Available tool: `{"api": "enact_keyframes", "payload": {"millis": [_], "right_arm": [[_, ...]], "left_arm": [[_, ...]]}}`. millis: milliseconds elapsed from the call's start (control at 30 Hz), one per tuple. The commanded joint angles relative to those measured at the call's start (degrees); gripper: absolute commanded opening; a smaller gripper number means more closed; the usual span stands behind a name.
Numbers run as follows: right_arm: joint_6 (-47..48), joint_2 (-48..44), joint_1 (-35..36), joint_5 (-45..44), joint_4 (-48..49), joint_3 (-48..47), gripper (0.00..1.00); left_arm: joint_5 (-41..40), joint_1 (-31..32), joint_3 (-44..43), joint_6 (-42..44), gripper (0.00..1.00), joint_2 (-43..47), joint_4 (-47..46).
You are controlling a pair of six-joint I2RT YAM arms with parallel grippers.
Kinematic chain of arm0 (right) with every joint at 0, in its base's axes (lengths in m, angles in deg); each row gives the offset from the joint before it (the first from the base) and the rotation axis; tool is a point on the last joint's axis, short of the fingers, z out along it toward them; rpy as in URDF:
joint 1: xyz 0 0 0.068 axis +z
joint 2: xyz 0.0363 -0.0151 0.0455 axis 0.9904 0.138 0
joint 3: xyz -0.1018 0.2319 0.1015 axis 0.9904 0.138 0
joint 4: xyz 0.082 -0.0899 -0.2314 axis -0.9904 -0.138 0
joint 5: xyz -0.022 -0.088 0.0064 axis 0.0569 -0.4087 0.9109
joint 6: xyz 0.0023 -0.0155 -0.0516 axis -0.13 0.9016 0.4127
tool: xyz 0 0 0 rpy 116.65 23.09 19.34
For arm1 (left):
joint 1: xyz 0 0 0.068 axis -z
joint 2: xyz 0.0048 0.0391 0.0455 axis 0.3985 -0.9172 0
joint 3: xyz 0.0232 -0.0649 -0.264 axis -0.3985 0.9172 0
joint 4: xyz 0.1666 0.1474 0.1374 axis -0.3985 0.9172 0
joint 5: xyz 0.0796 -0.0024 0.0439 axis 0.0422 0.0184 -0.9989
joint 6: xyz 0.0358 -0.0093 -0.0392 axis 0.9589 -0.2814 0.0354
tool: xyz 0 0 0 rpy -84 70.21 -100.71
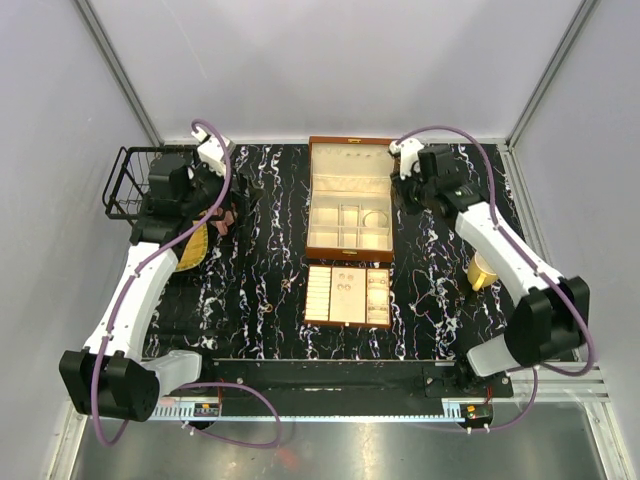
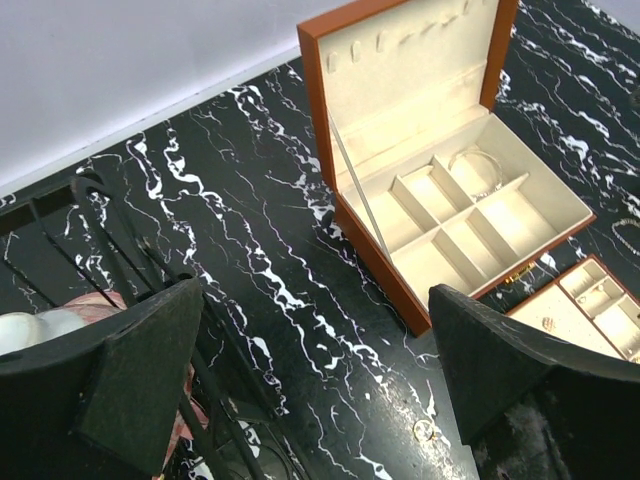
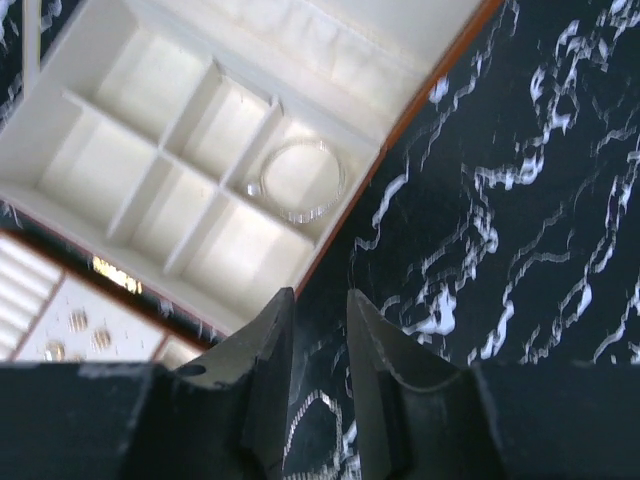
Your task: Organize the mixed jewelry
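Observation:
The brown box [image 1: 348,205] stands open mid-table, with a pale bangle [image 1: 374,218] lying in its back right compartment. The bangle also shows in the left wrist view [image 2: 476,170] and the right wrist view [image 3: 297,180]. My right gripper [image 1: 405,188] hovers just off the box's right side. Its jaws [image 3: 318,295] are a little apart with nothing between them, above a fine chain [image 3: 316,402] on the marble. My left gripper [image 1: 222,212] is wide open [image 2: 315,300] and empty over the marble left of the box. A small ring [image 2: 424,431] lies below its right finger.
A cream insert tray [image 1: 347,295] holding small rings [image 1: 343,285] lies in front of the box. A black wire basket [image 1: 128,180] stands at the far left beside the left arm. A yellow cup [image 1: 482,270] stands at the right, close to the right arm.

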Motion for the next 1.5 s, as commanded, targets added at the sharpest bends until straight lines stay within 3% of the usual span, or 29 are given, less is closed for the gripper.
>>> {"api": "enact_keyframes", "payload": {"millis": [0, 300, 500, 1167, 1467], "right_arm": [[6.58, -4.64, -0.1, -1.41, -6.59, 6.85, 0.33], [14.32, -13.88, -0.1, 4.63, -8.17, 19.69, 0.33], [16.26, -12.13, -0.1, 6.67, -9.85, 22.16, 0.34], [19.16, -5.53, -0.02, 4.21, -2.29, 31.12, 0.38], [20.83, -7.46, -0.1, 8.16, -5.8, 31.56, 0.4]], "left_arm": [[3.85, 0.75, -0.5, 2.57, 0.99, 0.15, 1.38], [1.4, 3.55, -2.95, 6.44, 0.99, -0.12, 5.15], [-2.3, 6.9, -5.15, 8.02, 0.99, -0.82, 6.74], [-4.68, 9.98, -6.48, 6.88, 0.99, -2.14, 5.78], [-5.55, 10.24, -5.25, 7.58, 0.99, -1.96, 5.6]]}}
